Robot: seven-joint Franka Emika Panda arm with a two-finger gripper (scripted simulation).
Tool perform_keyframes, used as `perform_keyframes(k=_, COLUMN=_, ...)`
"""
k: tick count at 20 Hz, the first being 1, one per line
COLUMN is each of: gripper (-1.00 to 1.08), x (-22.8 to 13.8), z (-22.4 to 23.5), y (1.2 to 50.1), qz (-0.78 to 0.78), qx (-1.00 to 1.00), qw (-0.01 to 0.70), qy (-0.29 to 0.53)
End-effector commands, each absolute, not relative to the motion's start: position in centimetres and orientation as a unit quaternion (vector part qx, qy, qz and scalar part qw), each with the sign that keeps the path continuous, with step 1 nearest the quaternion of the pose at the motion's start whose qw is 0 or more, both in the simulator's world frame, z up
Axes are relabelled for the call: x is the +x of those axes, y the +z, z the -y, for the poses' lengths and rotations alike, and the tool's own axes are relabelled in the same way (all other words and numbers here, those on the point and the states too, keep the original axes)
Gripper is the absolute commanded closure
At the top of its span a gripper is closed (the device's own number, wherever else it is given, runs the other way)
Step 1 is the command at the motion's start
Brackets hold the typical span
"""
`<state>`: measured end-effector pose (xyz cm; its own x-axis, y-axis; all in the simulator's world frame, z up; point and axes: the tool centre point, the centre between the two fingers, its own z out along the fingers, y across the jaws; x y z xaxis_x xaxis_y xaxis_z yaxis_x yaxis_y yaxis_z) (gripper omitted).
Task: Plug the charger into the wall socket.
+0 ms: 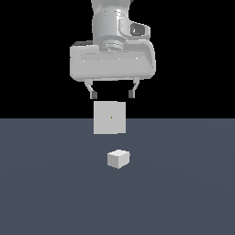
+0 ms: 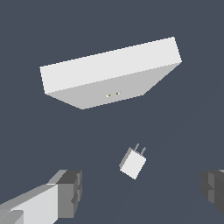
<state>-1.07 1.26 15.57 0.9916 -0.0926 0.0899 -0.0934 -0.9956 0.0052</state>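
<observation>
The charger (image 1: pixel 118 159) is a small off-white cube lying on the grey floor, in front of the wall socket. In the wrist view the charger (image 2: pixel 132 164) shows two thin prongs pointing toward the socket. The wall socket (image 1: pixel 109 118) is a flat upright white square panel with a tiny dark dot at its centre; in the wrist view the wall socket (image 2: pixel 109 72) shows two small holes. My gripper (image 1: pixel 112 95) hangs open and empty above both, well clear of the charger. Its fingers (image 2: pixel 68 192) frame the charger in the wrist view.
A plain dark grey floor (image 1: pixel 46 183) spreads around both objects. Nothing else stands on it.
</observation>
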Motion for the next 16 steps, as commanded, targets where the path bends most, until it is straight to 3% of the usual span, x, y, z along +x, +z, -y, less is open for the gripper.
perform_keyframes(k=1, gripper=-0.92, x=-1.4, z=-1.2, y=15.1, qz=0.063, qx=0.996, qw=0.008, qy=0.057)
perform_keyframes(k=16, gripper=-0.92, x=-3.1, z=-0.6, y=11.6, qz=0.165, qx=0.977, qw=0.034, qy=0.132)
